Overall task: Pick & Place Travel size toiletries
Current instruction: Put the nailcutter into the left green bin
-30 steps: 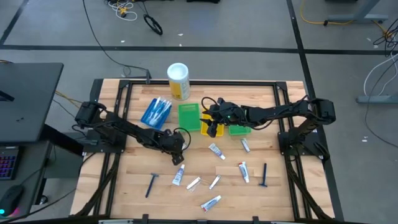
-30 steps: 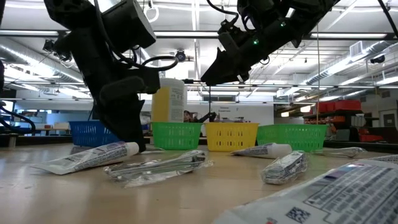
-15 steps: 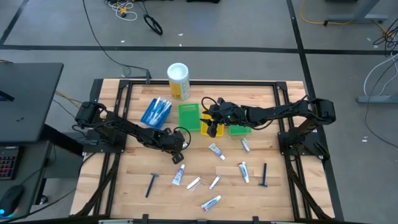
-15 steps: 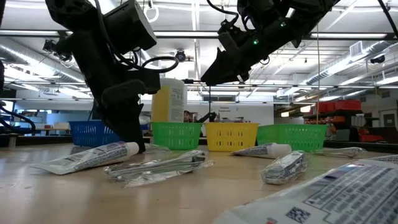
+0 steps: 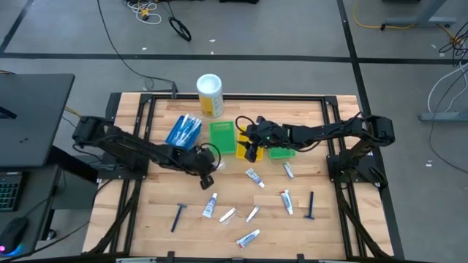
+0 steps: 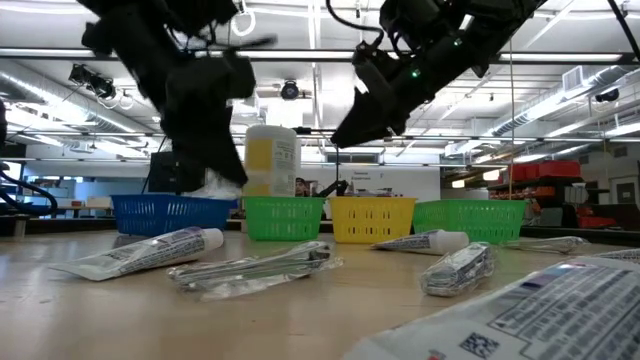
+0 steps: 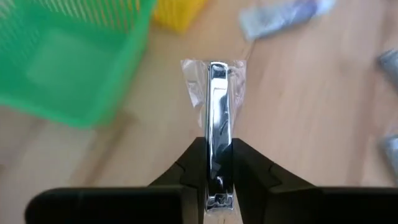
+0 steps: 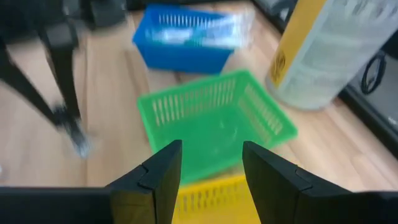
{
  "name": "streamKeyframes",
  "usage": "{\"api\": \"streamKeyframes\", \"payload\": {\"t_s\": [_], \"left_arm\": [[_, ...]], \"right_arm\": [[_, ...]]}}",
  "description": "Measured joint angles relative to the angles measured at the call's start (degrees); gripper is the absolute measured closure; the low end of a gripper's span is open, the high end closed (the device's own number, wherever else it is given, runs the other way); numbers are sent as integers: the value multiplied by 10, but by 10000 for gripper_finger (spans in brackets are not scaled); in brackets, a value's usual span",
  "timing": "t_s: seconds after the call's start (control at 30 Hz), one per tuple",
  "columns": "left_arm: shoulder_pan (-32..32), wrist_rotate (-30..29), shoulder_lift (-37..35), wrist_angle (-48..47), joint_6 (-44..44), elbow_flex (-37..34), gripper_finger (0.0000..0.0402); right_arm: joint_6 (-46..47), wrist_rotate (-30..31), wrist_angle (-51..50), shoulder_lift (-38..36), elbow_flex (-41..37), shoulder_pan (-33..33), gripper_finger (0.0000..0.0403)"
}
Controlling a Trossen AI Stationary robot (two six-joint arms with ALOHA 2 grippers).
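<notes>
My left gripper [image 7: 217, 155] hangs above the table's middle [image 5: 208, 176], shut on a slim silver toiletry in a clear wrapper [image 7: 217, 99], which also shows in the low view [image 6: 222, 186]. My right gripper [image 8: 211, 165] stands open and holds nothing, above the yellow bin [image 5: 241, 147]. More travel size toiletries lie flat on the table: white tubes [image 5: 254, 176] [image 5: 210, 206] [image 5: 287, 201], dark razors [image 5: 178, 216] [image 5: 311, 205] and small silver packets [image 5: 227, 215] [image 5: 252, 213]. My left gripper pinches the silver toiletry by its near end [image 7: 217, 134] between its two fingers. The fingers lie along the item, which sticks out past the fingertips with its clear wrapper flaring around the free end. It is lifted clear of the table [image 6: 222, 186].
Along the far side stand a blue bin [image 5: 183, 132] holding several items, a green bin [image 5: 223, 136], the yellow bin and a second green bin [image 5: 280, 152]. A tall white-and-yellow canister [image 5: 210, 95] stands behind them. Bare wood lies at the table's near left.
My left gripper has risen from the table top with the silver toiletry, which now hangs clear at about the height of the bins' rims. The left gripper has stayed over the table's middle. My right gripper has stayed over the yellow bin.
</notes>
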Motion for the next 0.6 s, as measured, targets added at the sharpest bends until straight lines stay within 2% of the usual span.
{"api": "streamKeyframes", "payload": {"t_s": [0.17, 0.23, 0.4, 0.6], "left_arm": [[45, -44, -51, -5, 95, 3, 338], [76, -39, -58, -8, 146, 12, 338], [166, 25, -38, -3, 281, 57, 340], [258, 88, 28, -6, 341, 87, 338]], "right_arm": [[-16, -1, -85, 0, 0, -2, 222], [-20, -1, -113, 0, 0, -2, 222], [-44, 0, -121, 0, 0, -2, 222], [-59, 0, -112, 0, 0, -3, 222]]}}
